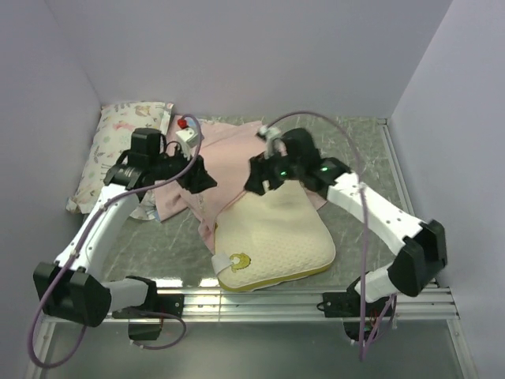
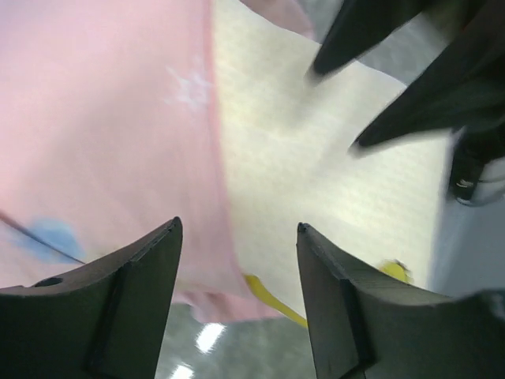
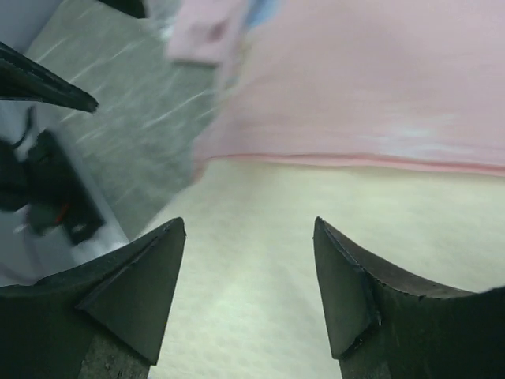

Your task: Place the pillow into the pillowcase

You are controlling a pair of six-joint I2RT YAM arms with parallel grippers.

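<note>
– Grey-green tabletop (image 1: 359, 158), entry one: where is the pillow (image 1: 276, 237) lying?
– Between your arms, operator, on the base side of both end effectors. Its far edge is meeting the pillowcase (image 1: 229, 154) hem, its length running away from you.
– End effectors?
– Both are standing spread, pinching nothing. Your right end effector (image 3: 248, 225) is hovering over that far edge, nearer. Your left end effector (image 2: 237, 229) is hanging over the pink hem beside it.

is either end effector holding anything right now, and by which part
Nothing is held. The left end effector and right end effector both gape empty above the pillow and pillowcase.
</note>
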